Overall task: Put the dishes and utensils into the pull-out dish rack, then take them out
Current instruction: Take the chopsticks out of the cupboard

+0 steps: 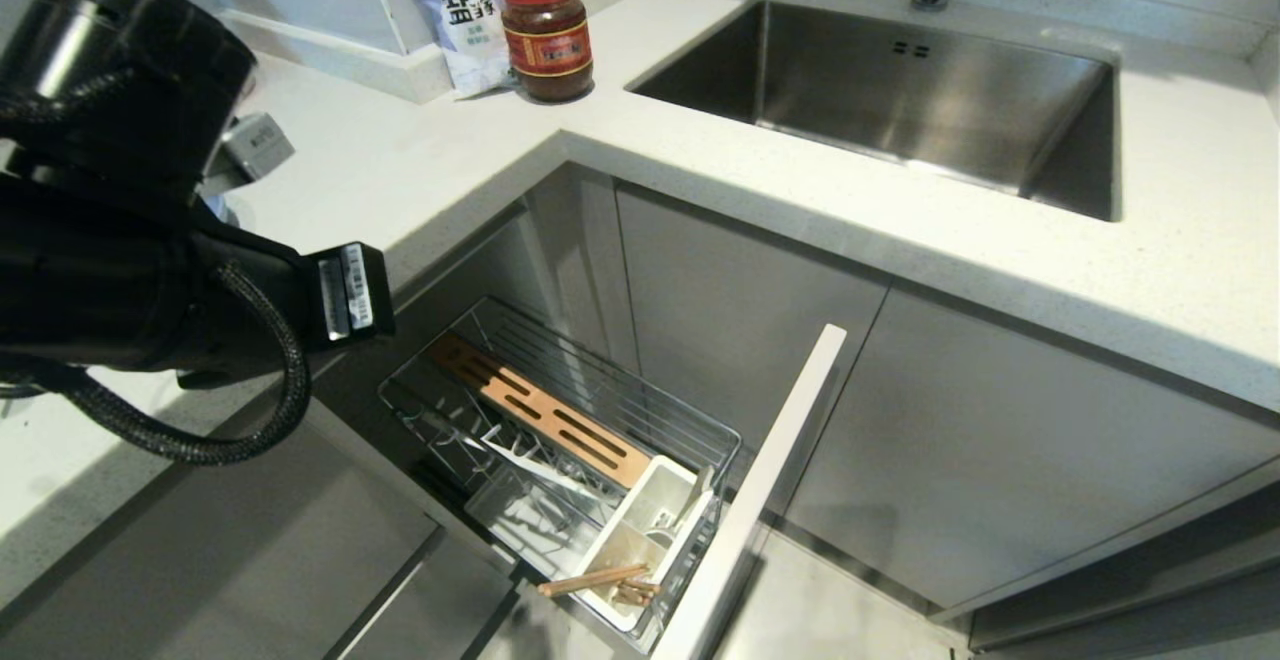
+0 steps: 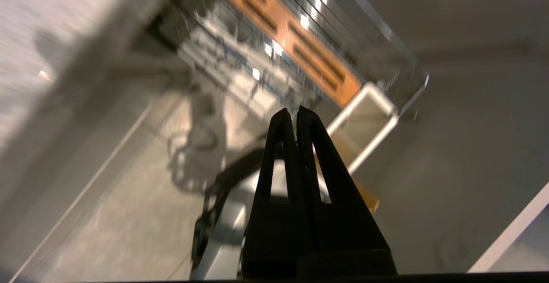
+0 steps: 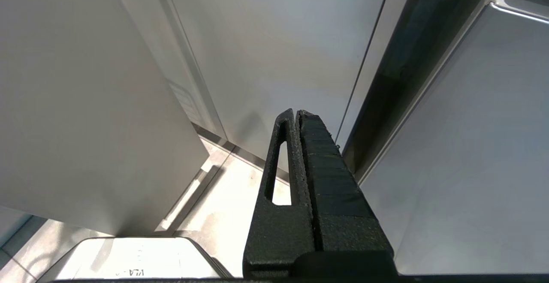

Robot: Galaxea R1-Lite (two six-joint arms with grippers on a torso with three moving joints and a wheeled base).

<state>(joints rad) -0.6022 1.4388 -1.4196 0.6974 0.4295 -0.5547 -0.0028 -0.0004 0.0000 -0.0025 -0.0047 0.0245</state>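
Left tool (image 2: 297,112), fingers pressed together and empty above the pulled-out dish rack (image 1: 640,395), should probably open before lowering straight onto the chopsticks (image 1: 598,580) lying in the white caddy (image 1: 655,510), avoiding its walls.

Chrome wire rack (image 1: 640,395), wooden strip (image 1: 540,408)

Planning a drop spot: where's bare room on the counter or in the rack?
Free: counter between the red-lidded jar and the pull-out dish rack; counter strip before the sink. Crowded: the rack's white caddy, holding chopsticks.
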